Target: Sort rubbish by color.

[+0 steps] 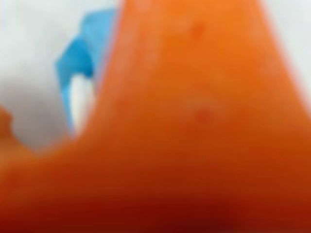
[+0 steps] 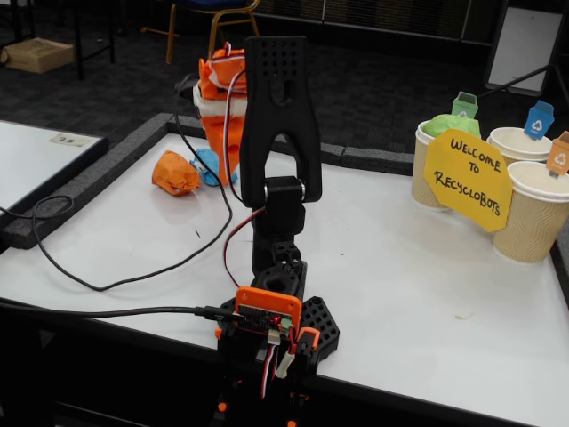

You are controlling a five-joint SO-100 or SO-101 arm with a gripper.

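Orange hand (image 1: 194, 136) fills the blurry wrist view; I cannot tell if it is open or closed. Beside it sits the blue paper ball (image 1: 80, 73), light, soft and squashy. Pinch its middle. An orange paper ball (image 2: 174, 173) lies nearby on the table (image 2: 400, 267).

A yellow card sign (image 2: 467, 179) propped against the paper cups (image 2: 536, 213) at the right of the fixed view reads "WELCOME TO RECYCLOBOTS" in hand-lettered black capitals. Small green (image 2: 464, 104), blue (image 2: 539, 119) and orange (image 2: 559, 154) tags standing in the cups each carry a white recycling symbol. The blurred wrist view shows no readable text.
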